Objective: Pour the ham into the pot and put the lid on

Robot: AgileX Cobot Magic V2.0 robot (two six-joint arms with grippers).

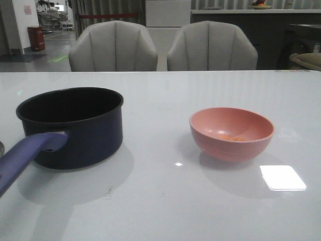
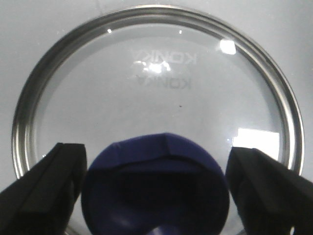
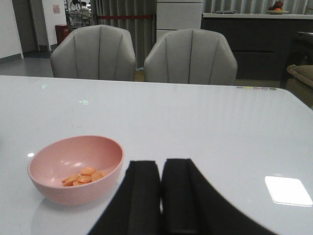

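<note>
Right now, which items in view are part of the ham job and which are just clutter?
Job items:
ham
pink bowl holding it
pot
glass lid, its knob between the open left tool fingers
right tool, shut

Just there:
two grey chairs
red bin

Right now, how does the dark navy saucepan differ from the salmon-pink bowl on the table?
The dark navy saucepan has straight walls and a long blue-purple handle; the salmon-pink bowl is rounded and has none. The saucepan stands taller and wider in the front view. The bowl holds small orange ham pieces; no ham shows in the saucepan. Both stand upright and uncovered on the white table.
</note>
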